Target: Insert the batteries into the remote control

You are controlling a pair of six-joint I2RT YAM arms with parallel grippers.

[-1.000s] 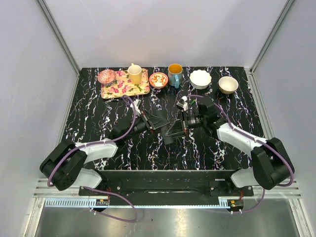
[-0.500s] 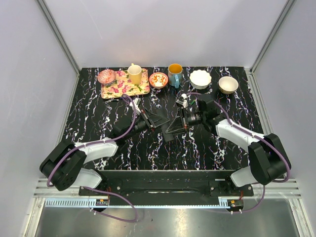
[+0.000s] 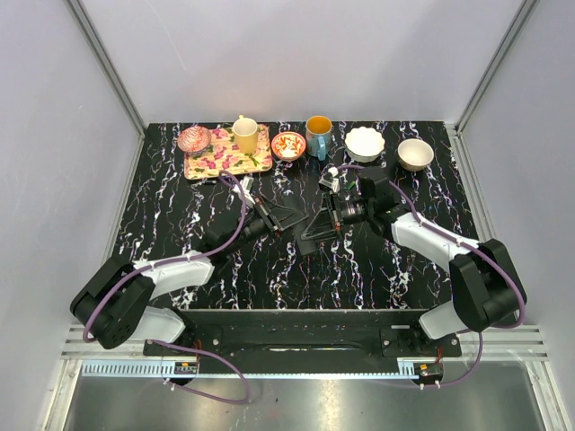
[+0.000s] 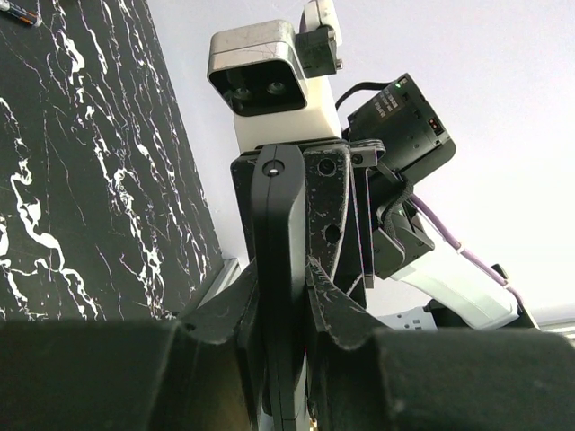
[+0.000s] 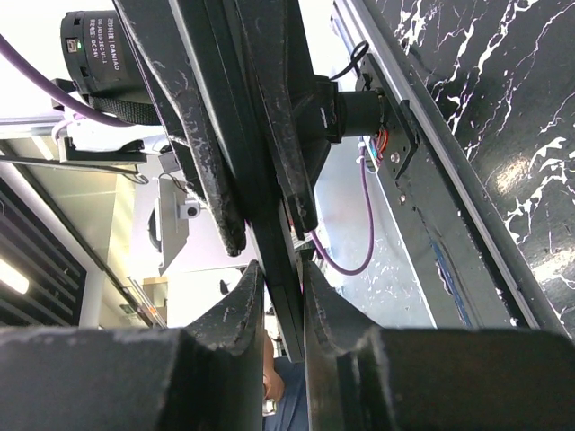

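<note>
Pinching from both ends, the two sets of fingers are clenched on the remote control (image 4: 284, 359). The left gripper (image 4: 284, 278) has its fingers (image 4: 225, 314) tight against the slim black bar's flat faces. The right gripper (image 5: 280, 268) nips the opposite end in the same way.

Between them the remote control sits over the middle of the bench (image 3: 180, 224), well short of the cups (image 3: 245, 135) and bowls (image 3: 365, 144) along the far edge. Whether any part of it touches the marbled top I cannot tell.

It looks light and stiff, a hard plastic bar that will not sag. It also looks smooth enough to swivel or slip out of a narrow nip. I judge the sound hold to be across the broad faces near one end, leaving the back cover free.

What may be a battery (image 4: 20, 13) lies on the bench, in the corner of the left wrist view.
</note>
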